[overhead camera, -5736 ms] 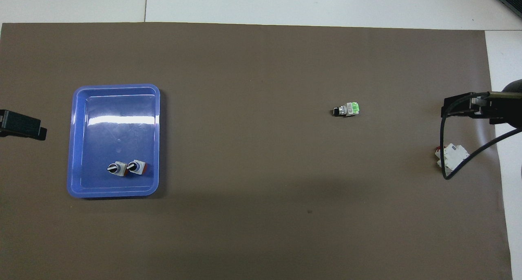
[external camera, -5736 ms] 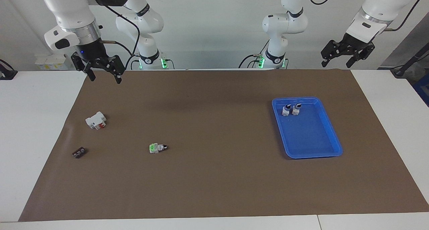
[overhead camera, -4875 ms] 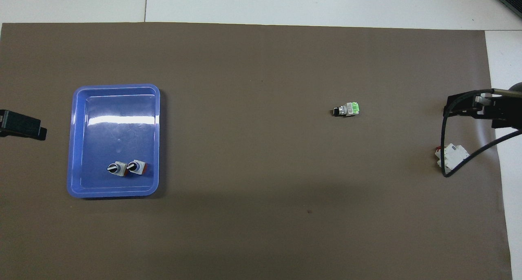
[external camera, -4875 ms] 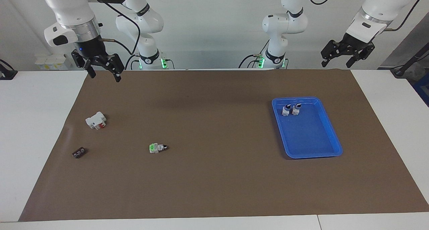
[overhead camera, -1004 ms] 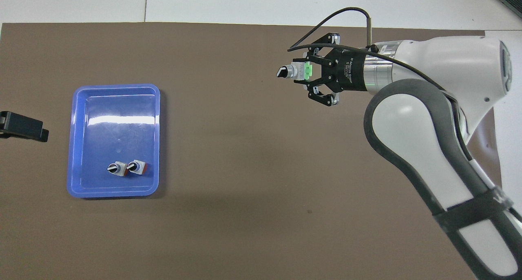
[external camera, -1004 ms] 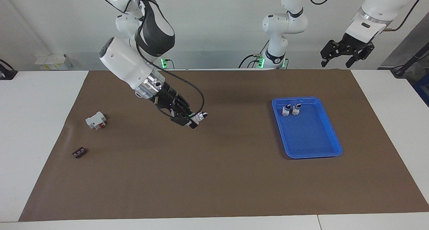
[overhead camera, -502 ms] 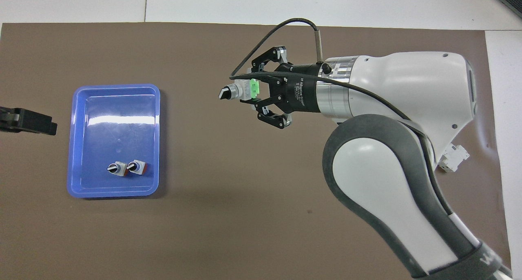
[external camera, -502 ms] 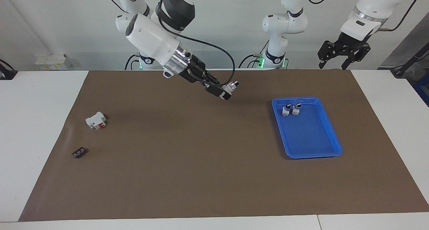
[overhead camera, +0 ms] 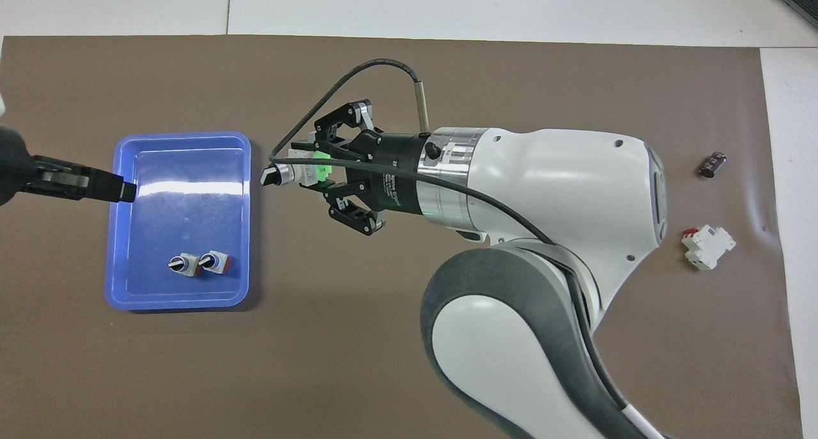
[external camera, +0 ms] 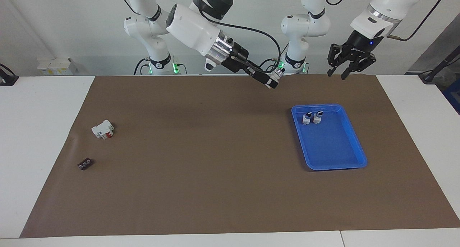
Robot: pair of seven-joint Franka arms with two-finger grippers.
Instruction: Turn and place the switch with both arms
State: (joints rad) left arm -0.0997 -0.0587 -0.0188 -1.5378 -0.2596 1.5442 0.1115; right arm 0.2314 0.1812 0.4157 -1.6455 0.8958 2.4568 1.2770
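Observation:
My right gripper (overhead camera: 308,170) is shut on the switch (overhead camera: 291,172), gripping it at its green block. The black-and-white knob sticks out toward the left arm's end. The switch (external camera: 277,74) hangs high in the air over the brown mat, beside the blue tray (overhead camera: 179,302). My left gripper (external camera: 348,73) is also raised. From above, the left gripper (overhead camera: 121,190) shows over the tray's rim, pointing at the switch with a gap between them.
Two similar switches (external camera: 311,117) stand in the blue tray (external camera: 337,163) at its end nearer the robots. A white breaker with a red lever (external camera: 103,129) and a small dark part (external camera: 84,164) lie toward the right arm's end. Two slimmer arms stand at the robots' edge.
The right arm has carried the switch higher and toward the left arm's end, up to the tray's side. The left gripper has moved in toward it, over the tray's rim.

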